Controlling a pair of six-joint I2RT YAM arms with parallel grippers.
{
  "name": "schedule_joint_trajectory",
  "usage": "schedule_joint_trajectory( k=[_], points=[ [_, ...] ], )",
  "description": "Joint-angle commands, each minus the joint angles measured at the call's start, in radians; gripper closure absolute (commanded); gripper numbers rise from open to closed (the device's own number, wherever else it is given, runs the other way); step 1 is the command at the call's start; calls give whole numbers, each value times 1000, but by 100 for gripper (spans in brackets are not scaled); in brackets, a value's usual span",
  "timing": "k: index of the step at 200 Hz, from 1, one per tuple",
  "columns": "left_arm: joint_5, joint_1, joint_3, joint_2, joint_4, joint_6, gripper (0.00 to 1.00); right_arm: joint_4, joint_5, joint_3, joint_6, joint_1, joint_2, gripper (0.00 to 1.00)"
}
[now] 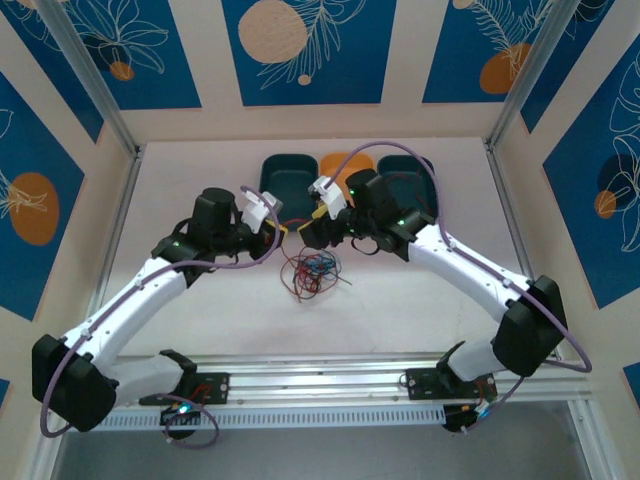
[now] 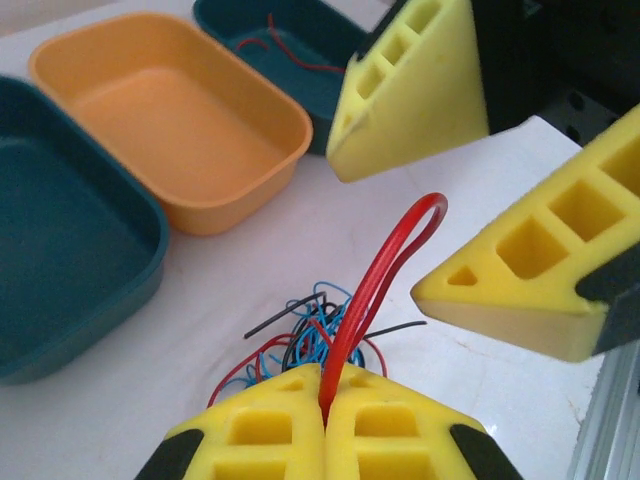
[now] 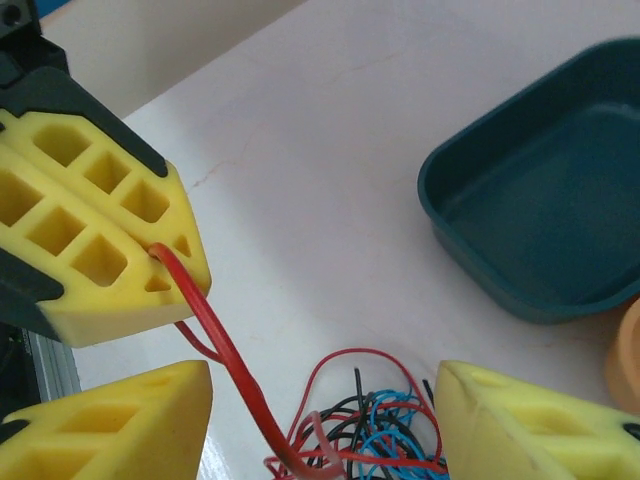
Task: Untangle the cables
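The cables (image 1: 315, 270) lie as one loose tangle of red, blue and black wires (image 2: 305, 335) on the white table between my two arms. My left gripper (image 2: 325, 385) is shut on a red cable (image 2: 385, 265) that rises in a narrow loop out of the tangle. In the right wrist view the same red cable (image 3: 215, 345) runs from the left gripper's yellow fingers (image 3: 95, 245) down to the tangle (image 3: 395, 430). My right gripper (image 3: 320, 420) is open high above the pile, its yellow fingers (image 2: 415, 90) standing either side of the red loop without clamping it. From above, both grippers (image 1: 283, 228) (image 1: 312, 222) meet over the table's middle.
Three bins stand in a row at the back: a teal bin (image 2: 60, 230), an orange bin (image 2: 170, 120) and a second teal bin (image 2: 270, 30) with a red wire in it. An aluminium rail (image 1: 320, 380) runs along the near edge.
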Motion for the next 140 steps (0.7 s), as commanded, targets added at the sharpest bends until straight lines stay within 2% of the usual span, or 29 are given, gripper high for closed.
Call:
schedule_joint_trajectory(
  k=[1, 31, 69, 76, 101, 109, 140],
  points=[
    [104, -1, 63, -19, -40, 87, 100, -28, -14, -9, -83, 2, -77, 38],
    [160, -1, 102, 7, -62, 130, 100, -61, -80, 13, -109, 9, -95, 39],
    [176, -1, 124, 43, -58, 134, 100, -62, -111, 27, -104, 23, -73, 52],
    [177, -1, 127, 48, -59, 133, 100, -57, -113, 25, -99, 23, -71, 59],
    [144, -1, 126, 53, -56, 123, 100, -31, -125, 18, -76, 18, -81, 93],
    [125, -1, 123, 50, -57, 118, 91, -23, -125, 17, -65, 14, -90, 100],
    [61, -1, 78, 17, -19, 80, 34, 0, -84, 21, -6, -18, -126, 100]
  ],
)
